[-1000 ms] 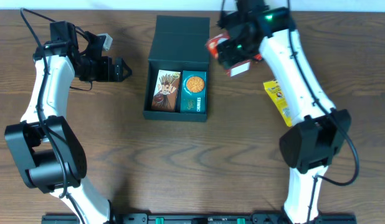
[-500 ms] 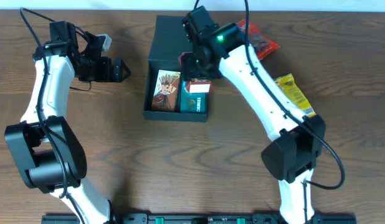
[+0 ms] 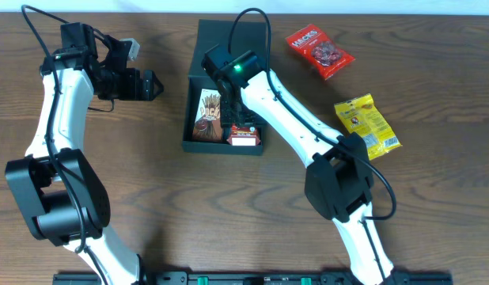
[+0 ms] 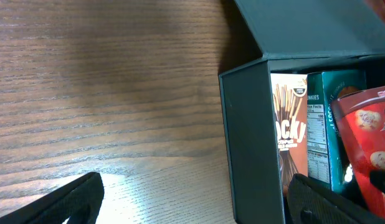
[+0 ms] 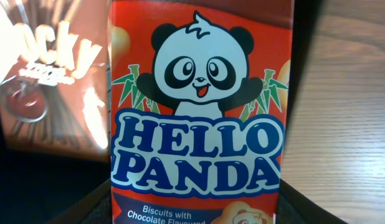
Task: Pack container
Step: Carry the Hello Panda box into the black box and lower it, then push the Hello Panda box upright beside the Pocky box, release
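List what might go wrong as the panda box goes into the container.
1. The panda box hangs over the teal box, which together with the Pocky box seems to fill the container. It may sit proud and keep the lid from closing.
2. The right arm lies across the container, so pulling back could nudge or drag it.
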Robot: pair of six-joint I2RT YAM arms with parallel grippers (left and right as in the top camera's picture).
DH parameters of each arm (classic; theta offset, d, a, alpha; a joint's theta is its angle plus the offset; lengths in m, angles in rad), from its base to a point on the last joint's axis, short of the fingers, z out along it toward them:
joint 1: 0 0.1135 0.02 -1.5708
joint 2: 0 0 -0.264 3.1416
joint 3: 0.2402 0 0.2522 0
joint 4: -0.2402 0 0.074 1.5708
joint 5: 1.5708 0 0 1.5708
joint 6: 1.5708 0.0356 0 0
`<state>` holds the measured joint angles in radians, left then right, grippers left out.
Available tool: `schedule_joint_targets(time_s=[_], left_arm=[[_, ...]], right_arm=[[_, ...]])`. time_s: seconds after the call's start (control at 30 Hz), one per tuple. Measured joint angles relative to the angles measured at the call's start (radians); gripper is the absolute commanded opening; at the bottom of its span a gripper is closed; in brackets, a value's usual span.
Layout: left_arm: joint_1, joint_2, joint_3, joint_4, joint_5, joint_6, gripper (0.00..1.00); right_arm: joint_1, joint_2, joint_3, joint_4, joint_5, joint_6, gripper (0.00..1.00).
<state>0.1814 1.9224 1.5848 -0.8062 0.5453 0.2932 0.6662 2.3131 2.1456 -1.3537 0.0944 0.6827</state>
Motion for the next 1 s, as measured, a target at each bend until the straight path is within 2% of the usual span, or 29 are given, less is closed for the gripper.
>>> schedule_joint_targets(time_s=[0.07, 0.17, 0.43, 0.53, 0.67, 0.7, 0.77, 0.9, 1.0], left_arm=[[0.0, 0.0, 0.0, 0.0, 0.0, 0.0, 0.95], [0.0, 0.0, 0.0, 0.0, 0.0, 0.0, 0.95], [0.0, 0.0, 0.0, 0.0, 0.0, -0.001, 0.95], [0.0, 0.0, 0.0, 0.0, 0.0, -0.005, 0.96], [0.0, 0.0, 0.0, 0.0, 0.0, -0.005, 0.96], [0.0, 0.0, 0.0, 0.0, 0.0, -0.005, 0.95], [0.0, 0.0, 0.0, 0.0, 0.0, -0.005, 0.95], [0.0, 0.0, 0.0, 0.0, 0.0, -0.005, 0.95], [0.0, 0.0, 0.0, 0.0, 0.0, -0.005, 0.96]], right_arm=[[0.0, 0.0, 0.0, -0.01, 0.014, 0.01, 0.72], [0.0, 0.0, 0.0, -0.013, 0.034, 0.03, 0.99], [-0.001, 0.0, 0.0, -0.011, 0.061, 0.027, 0.97], [-0.008, 0.0, 0.0, -0.013, 0.064, 0.004, 0.87], [-0.019, -0.014, 0.0, -0.023, 0.06, -0.05, 0.64], [-0.02, -0.023, -0.001, -0.025, 0.061, -0.062, 0.63], [-0.022, -0.056, -0.001, -0.025, 0.062, -0.079, 0.67], [-0.023, -0.148, -0.002, 0.001, 0.068, -0.124, 0.91], [-0.023, -0.202, -0.002, 0.007, 0.074, -0.155, 0.98]])
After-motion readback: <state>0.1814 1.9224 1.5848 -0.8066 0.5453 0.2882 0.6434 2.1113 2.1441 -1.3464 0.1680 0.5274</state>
